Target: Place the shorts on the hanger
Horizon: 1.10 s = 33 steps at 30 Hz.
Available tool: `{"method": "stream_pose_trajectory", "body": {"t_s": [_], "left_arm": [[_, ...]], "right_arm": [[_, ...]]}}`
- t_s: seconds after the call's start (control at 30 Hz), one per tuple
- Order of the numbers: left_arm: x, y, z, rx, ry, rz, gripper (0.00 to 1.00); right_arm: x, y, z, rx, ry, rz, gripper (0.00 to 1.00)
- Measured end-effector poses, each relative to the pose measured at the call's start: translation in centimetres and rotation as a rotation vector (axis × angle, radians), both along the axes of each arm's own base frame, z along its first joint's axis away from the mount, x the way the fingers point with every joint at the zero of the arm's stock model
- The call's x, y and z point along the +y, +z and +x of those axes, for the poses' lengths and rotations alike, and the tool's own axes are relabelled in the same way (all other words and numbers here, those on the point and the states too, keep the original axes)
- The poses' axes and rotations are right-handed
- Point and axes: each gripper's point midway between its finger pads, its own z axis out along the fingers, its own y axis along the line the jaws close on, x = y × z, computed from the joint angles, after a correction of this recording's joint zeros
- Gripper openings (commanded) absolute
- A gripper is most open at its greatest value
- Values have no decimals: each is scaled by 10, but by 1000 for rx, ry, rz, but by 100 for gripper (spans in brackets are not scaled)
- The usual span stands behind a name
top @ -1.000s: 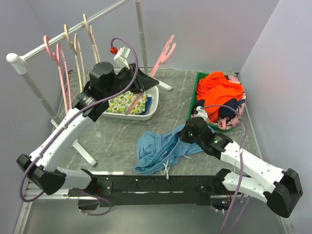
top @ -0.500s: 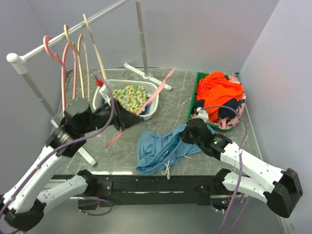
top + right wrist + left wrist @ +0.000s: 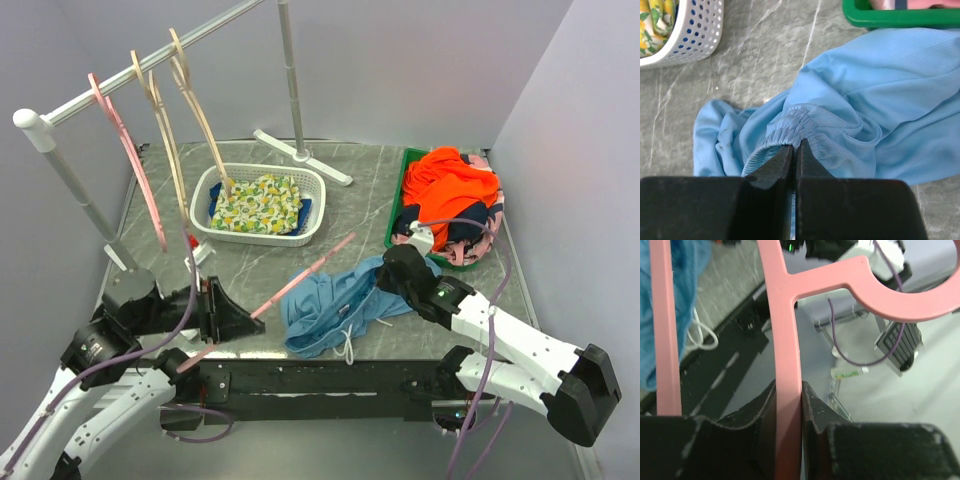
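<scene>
The light blue shorts (image 3: 330, 305) lie crumpled on the table near its front edge, white drawstring hanging forward. My right gripper (image 3: 383, 277) is shut on their gathered waistband (image 3: 795, 127). My left gripper (image 3: 240, 322) is shut on the salmon-pink hanger (image 3: 300, 278), held well above the table's front left; the hanger's far end reaches over the shorts. In the left wrist view the hanger's bar (image 3: 785, 365) runs up between the jaws, with its hook curving right at the top.
A clothes rail (image 3: 150, 60) at the back left carries a second pink hanger (image 3: 125, 150) and beige hangers (image 3: 185, 95). A white basket (image 3: 310, 190) holds the lemon-print cloth. A green tray (image 3: 408, 170) at the right holds the orange garment (image 3: 455, 185).
My left arm has swung down and toward the front left with the hanger, from above the basket to well above the table. The right gripper has stayed on the shorts.
</scene>
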Motion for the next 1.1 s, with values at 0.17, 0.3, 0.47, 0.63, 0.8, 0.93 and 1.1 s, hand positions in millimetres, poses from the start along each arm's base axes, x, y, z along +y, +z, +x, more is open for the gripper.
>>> {"method": "stream_pose_trajectory", "body": {"t_s": [0.17,0.3,0.47,0.63,0.8,0.93,1.1], "left_arm": [[1,-38,-16,158,-54,44,1],[-1,-56,-22,262,-86,60,1],[-7,-69,-23,344,-113,57,1],[-12,-70,-18,364,-122,57,1],[-20,-75,-10,372,-129,47,1],[-26,-78,-4,381,-134,35,1],[-39,-80,4,370,-148,17,1]], "right_arm": [[-6,-3,0,3,-22,-25,0],[-9,-4,0,4,-25,-43,0],[-11,-1,0,-1,-20,-61,0],[-10,-1,-2,0,-6,-75,0],[0,8,-6,-18,25,-77,0],[6,18,-12,-38,48,-60,0],[7,24,-19,-46,56,-37,0]]}}
